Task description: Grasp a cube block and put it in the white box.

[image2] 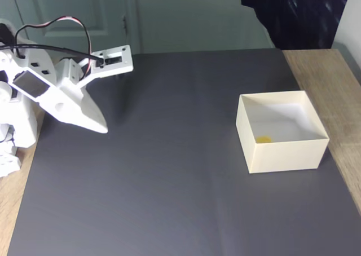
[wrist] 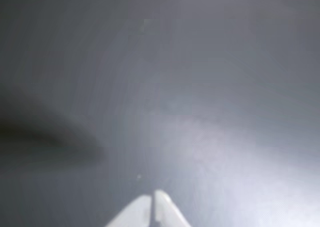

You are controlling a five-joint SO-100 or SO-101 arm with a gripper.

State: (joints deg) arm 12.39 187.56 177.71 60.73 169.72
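Observation:
In the fixed view the white box (image2: 282, 154) stands on the right part of the dark mat. A small patch of the yellow cube block (image2: 263, 138) shows inside it, low against the near wall. My white gripper (image2: 100, 126) hangs at the far left, well away from the box, its fingers together and nothing between them. The wrist view shows the two fingertips (wrist: 162, 203) meeting at the bottom edge, with my gripper (wrist: 152, 197) shut over bare grey mat.
A dark grey mat (image2: 169, 171) covers most of the wooden table (image2: 321, 70). The arm's white base (image2: 17, 115) with cables stands at the left edge. A dark object (image2: 293, 13) hangs at the back right.

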